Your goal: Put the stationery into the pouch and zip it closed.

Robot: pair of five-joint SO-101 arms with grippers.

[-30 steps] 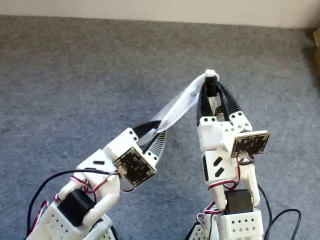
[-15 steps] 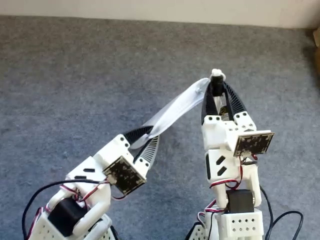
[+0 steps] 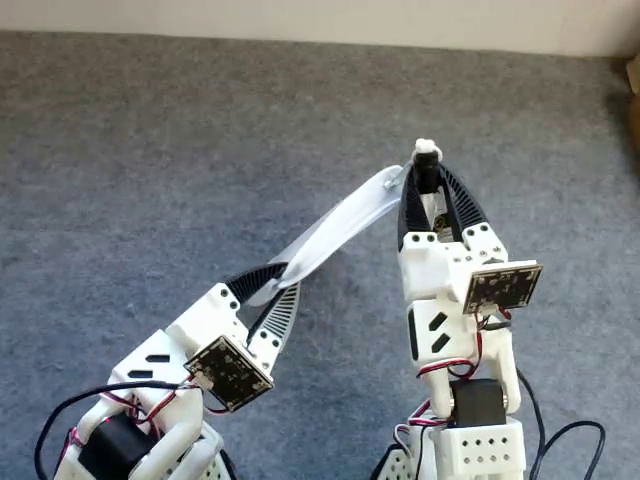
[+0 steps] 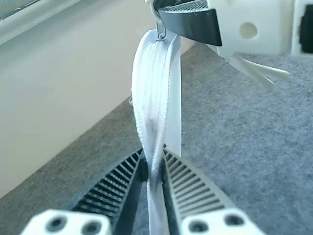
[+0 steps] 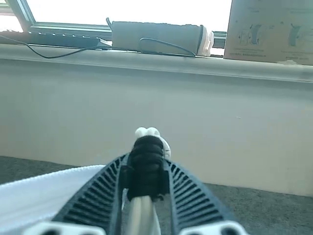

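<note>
Pouch: the white pouch is stretched taut in the air above the middle of the desk. It runs from about 7 o'clock up towards 1 o'clock between the two pincers.
Left pincer: the left pincer is clamped on the pouch's near end, with the zip seam pinched between its ribbed fingers.
Right pincer: the right pincer is closed on the black zip pull at the far end. A white bead pokes out past its tips.
Zip: the teeth look joined along the visible length, up to the slider under the right pincer.
Desk: the grey carpet-like desk spreads wide towards 9, 12 and 3 o'clock around the arms.
Edges: a pale wall bounds the desk at 12 o'clock.
</note>
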